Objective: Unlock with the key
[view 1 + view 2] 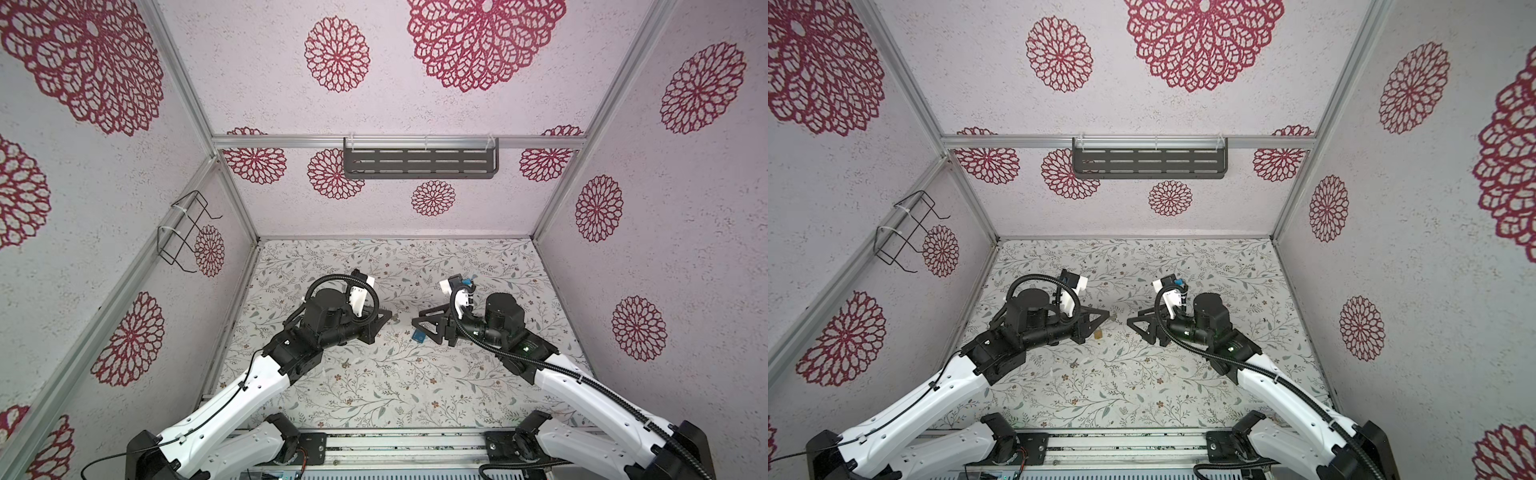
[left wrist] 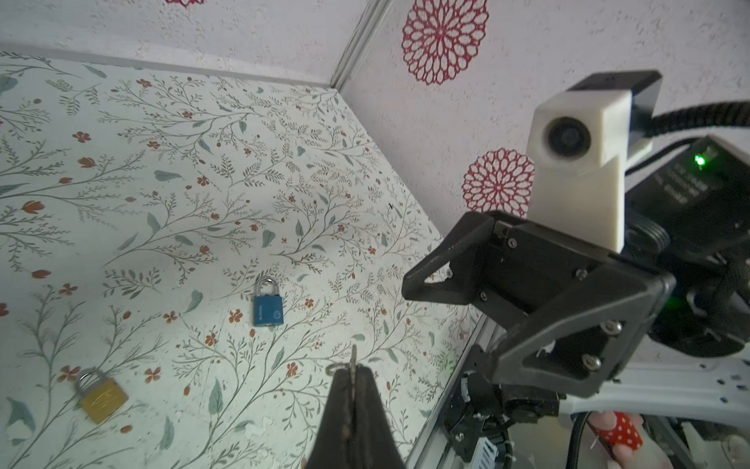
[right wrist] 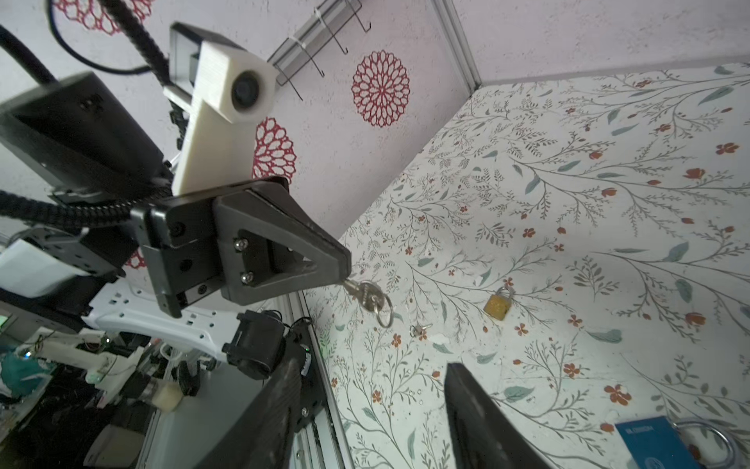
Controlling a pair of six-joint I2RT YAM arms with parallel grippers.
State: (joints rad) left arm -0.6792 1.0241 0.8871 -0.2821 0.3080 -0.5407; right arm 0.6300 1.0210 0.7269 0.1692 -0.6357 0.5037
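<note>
My left gripper (image 2: 353,373) is shut on a silver key (image 2: 354,361). The key's head sticks out past the fingertips, and its ring (image 3: 383,312) hangs free. The right wrist view shows that key (image 3: 365,294) in the air above the floral table. A blue padlock (image 2: 268,310) lies flat with its shackle closed, in front of the left gripper. In a top view it (image 1: 419,336) lies just below my right gripper (image 1: 417,316). My right gripper (image 3: 371,390) is open and holds nothing. A brass padlock (image 3: 499,304) lies further left, also shut.
A small loose key (image 3: 420,329) lies on the table near the brass padlock (image 1: 1098,333). A grey slotted shelf (image 1: 419,164) hangs on the back wall and a black wire rack (image 1: 187,232) on the left wall. A metal rail (image 1: 395,444) runs along the table's front edge.
</note>
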